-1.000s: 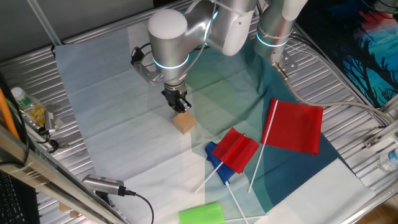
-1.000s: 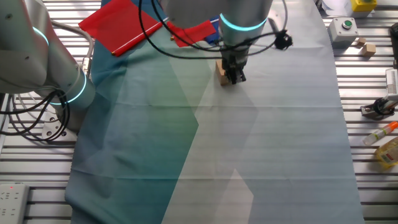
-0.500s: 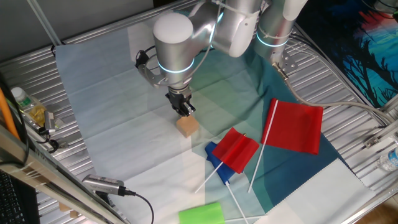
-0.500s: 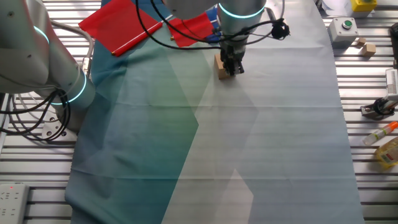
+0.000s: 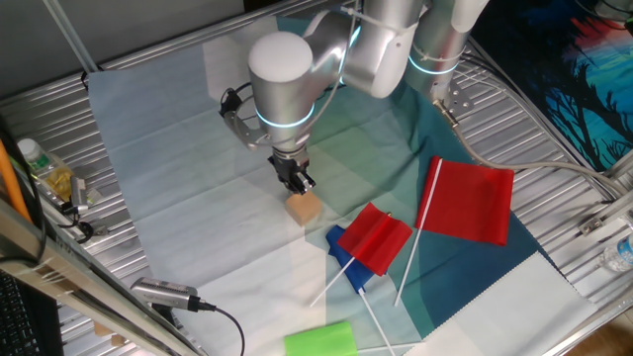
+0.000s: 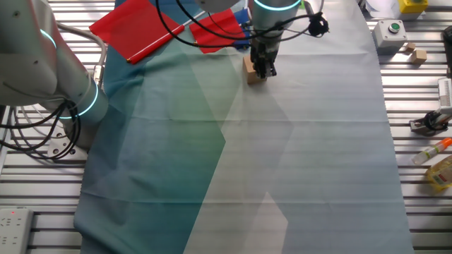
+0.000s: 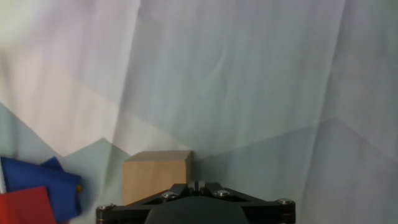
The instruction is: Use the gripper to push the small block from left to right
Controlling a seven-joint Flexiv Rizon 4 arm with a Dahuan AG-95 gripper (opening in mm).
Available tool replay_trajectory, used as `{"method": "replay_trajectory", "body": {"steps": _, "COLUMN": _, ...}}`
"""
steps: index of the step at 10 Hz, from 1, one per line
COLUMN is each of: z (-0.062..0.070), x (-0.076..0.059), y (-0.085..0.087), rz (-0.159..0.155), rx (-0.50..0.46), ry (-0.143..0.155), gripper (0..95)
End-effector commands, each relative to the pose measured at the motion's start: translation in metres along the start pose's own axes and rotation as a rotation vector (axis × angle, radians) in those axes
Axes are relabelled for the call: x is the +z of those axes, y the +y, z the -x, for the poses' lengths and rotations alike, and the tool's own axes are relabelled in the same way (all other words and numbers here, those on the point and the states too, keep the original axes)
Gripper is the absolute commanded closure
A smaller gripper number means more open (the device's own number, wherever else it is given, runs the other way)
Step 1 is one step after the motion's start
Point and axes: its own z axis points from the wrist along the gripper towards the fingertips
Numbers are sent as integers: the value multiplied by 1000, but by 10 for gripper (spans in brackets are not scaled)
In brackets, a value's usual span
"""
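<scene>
Fingers (image 5: pixel 301 182) closed against small block (image 5: pixel 305 208); red flag (image 5: pixel 376 237) near beyond.

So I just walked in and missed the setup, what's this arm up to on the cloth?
The gripper is down at the cloth, pressed against the side of the small wooden block rather than holding it: a push, not a grasp. Its jaws look closed together, with the block beside them. The block sits on the pale part of the cloth, close to the small red and blue flags. A green flag lies apart near the cloth's edge.
</scene>
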Motion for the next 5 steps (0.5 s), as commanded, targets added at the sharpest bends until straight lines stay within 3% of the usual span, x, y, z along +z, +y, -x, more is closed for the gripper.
{"method": "replay_trajectory", "body": {"steps": 1, "z": 3, "x": -2, "y": 7, "rz": -3, "rx": 10, "ry": 8, "gripper": 950}}
{"method": "replay_trajectory", "body": {"steps": 5, "z": 8, "x": -4, "y": 16, "rz": -4, "rx": 23, "ry": 11, "gripper": 950}}
